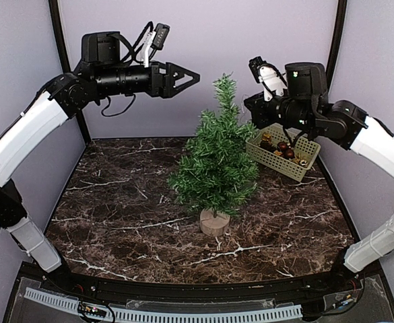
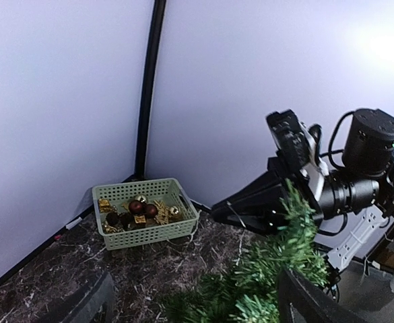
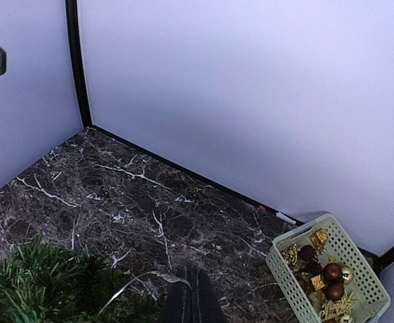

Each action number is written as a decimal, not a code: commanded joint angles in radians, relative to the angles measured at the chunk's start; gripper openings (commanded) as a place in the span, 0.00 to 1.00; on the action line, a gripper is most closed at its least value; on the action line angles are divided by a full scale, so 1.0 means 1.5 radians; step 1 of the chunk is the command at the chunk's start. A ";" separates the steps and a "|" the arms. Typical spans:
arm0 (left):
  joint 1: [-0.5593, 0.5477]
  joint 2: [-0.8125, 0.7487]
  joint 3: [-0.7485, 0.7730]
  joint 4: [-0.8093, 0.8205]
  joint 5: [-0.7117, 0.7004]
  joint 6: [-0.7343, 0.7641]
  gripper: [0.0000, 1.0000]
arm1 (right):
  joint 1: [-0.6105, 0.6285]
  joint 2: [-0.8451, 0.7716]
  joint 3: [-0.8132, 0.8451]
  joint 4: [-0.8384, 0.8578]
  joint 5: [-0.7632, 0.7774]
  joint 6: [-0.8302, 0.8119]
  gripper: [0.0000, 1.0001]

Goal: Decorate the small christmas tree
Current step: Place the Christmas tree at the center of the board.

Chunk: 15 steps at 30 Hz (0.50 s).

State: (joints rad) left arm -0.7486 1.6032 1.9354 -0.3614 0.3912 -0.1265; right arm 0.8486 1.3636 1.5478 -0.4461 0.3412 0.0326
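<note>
Because the small christmas tree (image 1: 217, 168) stands upright on its wooden base near the middle of the desk (image 1: 116, 202), each arm can come at its crown from its own side. The left pincer (image 1: 186, 81) hangs released, high and left of the tip, holding nothing. The right pincer (image 3: 192, 286) is clenched beside the upper branches; a thin pale thread (image 3: 153, 274) runs from it towards the needles, perhaps an ornament's loop. The basket (image 1: 277, 167) of baubles sits behind on the right, handy for that arm

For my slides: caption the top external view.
Open left gripper hovers beside small dark-green fir; pale-green plastic ornament basket back-right.
</note>
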 commanded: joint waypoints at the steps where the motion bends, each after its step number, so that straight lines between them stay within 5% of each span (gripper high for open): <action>1: 0.036 0.030 0.052 0.008 -0.002 -0.076 0.85 | -0.017 0.004 0.003 0.068 -0.048 -0.069 0.00; 15: -0.001 0.205 0.222 -0.012 0.156 -0.104 0.85 | -0.052 0.045 0.004 0.123 -0.183 -0.147 0.00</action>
State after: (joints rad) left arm -0.7315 1.9041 2.2105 -0.3679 0.5541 -0.2565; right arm 0.7795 1.4082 1.5406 -0.3096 0.1081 -0.1509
